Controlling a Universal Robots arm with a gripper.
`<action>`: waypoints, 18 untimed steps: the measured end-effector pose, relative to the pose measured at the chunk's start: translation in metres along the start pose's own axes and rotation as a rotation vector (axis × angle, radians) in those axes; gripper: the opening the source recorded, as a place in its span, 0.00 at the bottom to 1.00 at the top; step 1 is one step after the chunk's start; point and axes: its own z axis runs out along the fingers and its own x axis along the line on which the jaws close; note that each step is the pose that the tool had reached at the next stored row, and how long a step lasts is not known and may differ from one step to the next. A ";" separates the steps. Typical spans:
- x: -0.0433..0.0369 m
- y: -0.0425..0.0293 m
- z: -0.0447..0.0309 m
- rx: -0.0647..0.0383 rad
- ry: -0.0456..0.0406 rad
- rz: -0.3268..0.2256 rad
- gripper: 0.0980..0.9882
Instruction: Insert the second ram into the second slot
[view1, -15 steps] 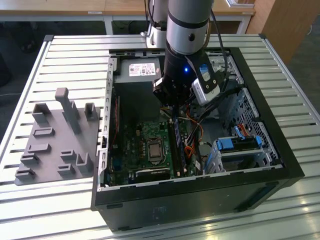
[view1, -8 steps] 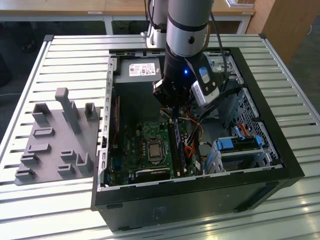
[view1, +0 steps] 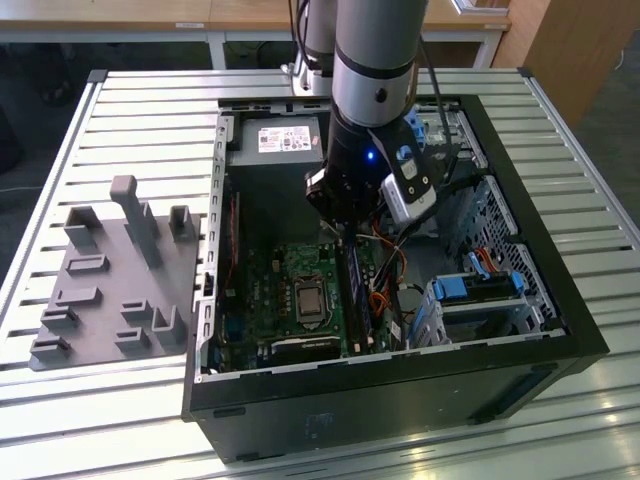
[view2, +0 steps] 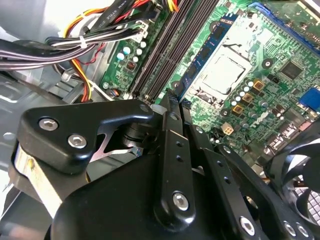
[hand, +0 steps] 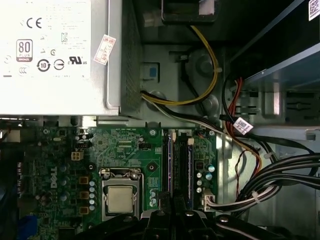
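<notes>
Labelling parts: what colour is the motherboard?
The motherboard is green, clearest in the first wrist view.

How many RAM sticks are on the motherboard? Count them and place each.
2. One stick beside the CPU; another stick just beyond, toward the cables. The gripper may hide more.

cables (hand: 280, 175) tight nr RAM slots (hand: 180, 165), CPU socket (hand: 120, 197) side clearer

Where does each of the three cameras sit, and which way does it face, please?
Exterior view: off the arm, raised, looking down into the open computer case; the arm shows.
First wrist view: on the wrist, looking straight down on the motherboard and power supply; the gripper shows.
Second wrist view: on the wrist, slanting past the gripper toward the memory slots.
Shared: both wrist views show the processor socket and gripper.
</notes>
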 end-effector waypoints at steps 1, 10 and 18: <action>0.0000 -0.0001 0.0011 0.002 0.0000 0.001 0.04; 0.0000 -0.0040 0.0105 0.004 0.0036 0.003 0.04; -0.0003 -0.0088 0.0173 0.004 0.0062 0.004 0.04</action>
